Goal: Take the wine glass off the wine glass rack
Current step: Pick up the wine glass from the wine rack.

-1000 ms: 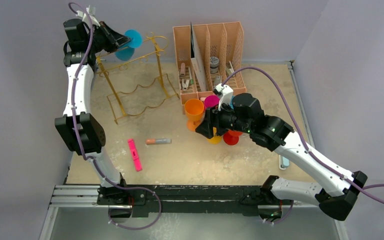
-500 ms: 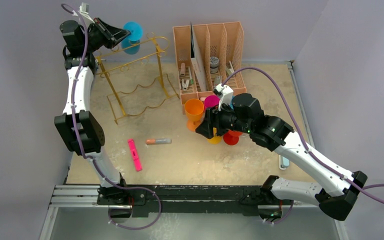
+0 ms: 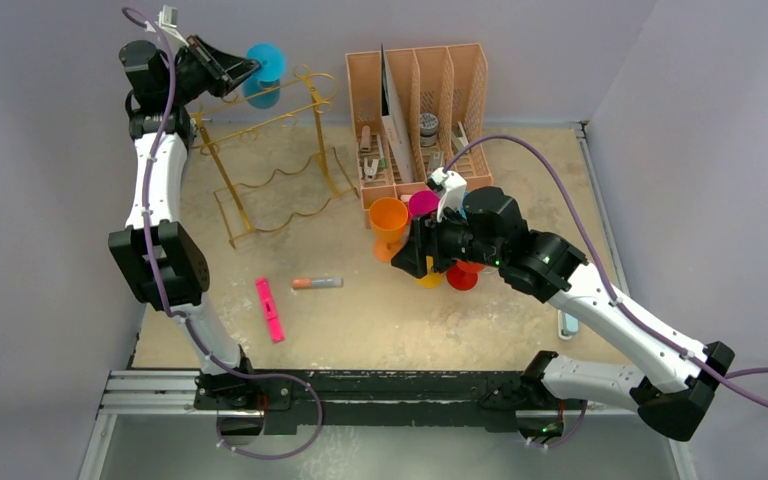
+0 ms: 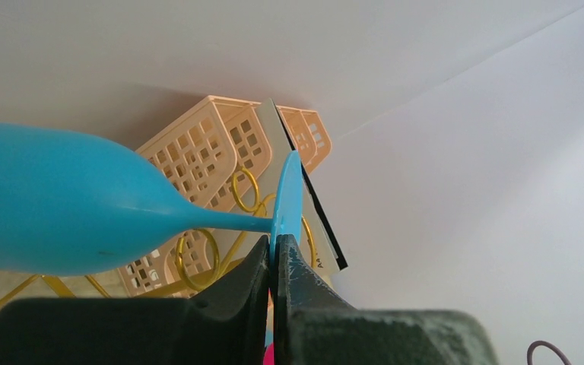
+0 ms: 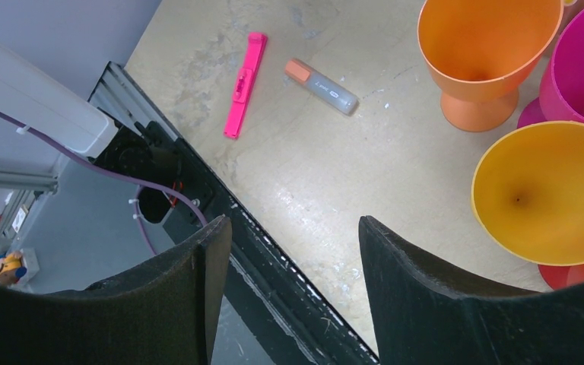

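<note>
- At the far left corner of the table (image 3: 520,330), the left gripper (image 4: 276,247) was raised high, its fingers pressed together on the thin round foot of the blue wine glass (image 4: 61,201).
- The glass hung upside down, with the foot up and the bowl pointing away from the fingers.
- From above, the glass was at the far side of the gold wine glass rack (image 3: 260,114), at the height of the looped top rail. Whether it touched the wire I could not tell.
- The rack stood on the table beside the peach desk organiser (image 3: 420,90).
- Near the middle of the table, the right gripper (image 5: 293,228) hung with its fingers wide apart and nothing between them.
- It was just beside a group of cups: an orange cup (image 3: 388,222), a magenta cup (image 3: 422,203), a yellow cup (image 5: 547,190) and a red cup (image 3: 463,275), all close together in front of the organiser.
- A pink clip (image 3: 269,309) and a grey marker (image 3: 316,283) with an orange cap lay flat on the table, apart from each other.
</note>
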`<state>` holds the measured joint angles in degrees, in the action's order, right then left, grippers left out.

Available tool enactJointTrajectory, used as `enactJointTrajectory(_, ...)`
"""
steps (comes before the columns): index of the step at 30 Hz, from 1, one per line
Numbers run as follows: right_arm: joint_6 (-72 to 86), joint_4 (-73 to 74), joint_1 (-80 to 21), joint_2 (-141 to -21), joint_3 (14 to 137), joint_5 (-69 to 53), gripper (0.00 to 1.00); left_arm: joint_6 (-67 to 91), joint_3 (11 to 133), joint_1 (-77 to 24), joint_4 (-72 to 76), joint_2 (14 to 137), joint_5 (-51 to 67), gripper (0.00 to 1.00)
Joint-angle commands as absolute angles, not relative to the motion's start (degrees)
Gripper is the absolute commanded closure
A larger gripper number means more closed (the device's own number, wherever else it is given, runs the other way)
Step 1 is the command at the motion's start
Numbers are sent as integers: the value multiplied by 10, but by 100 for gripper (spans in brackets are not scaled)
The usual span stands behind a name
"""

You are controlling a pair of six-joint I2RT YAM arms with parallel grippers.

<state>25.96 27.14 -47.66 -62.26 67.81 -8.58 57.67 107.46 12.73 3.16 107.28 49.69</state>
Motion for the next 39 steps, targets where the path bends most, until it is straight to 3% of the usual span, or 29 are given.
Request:
enactJointTrajectory(1,265,270,-478,-618,698,-91,35,543,1096,132,15,1066,489,100)
enactJointTrajectory(18,268,266,-478,-623,695,-92,35,422,1125,132,22,1027,528,100)
enactJointTrajectory(31,256,200,-478,-630,680,-97,35,315,1005,131,66,883,554,100)
enactJointTrajectory(39,258,168,-478,-633,663,-105,34,343,900,128,103,792,623,100)
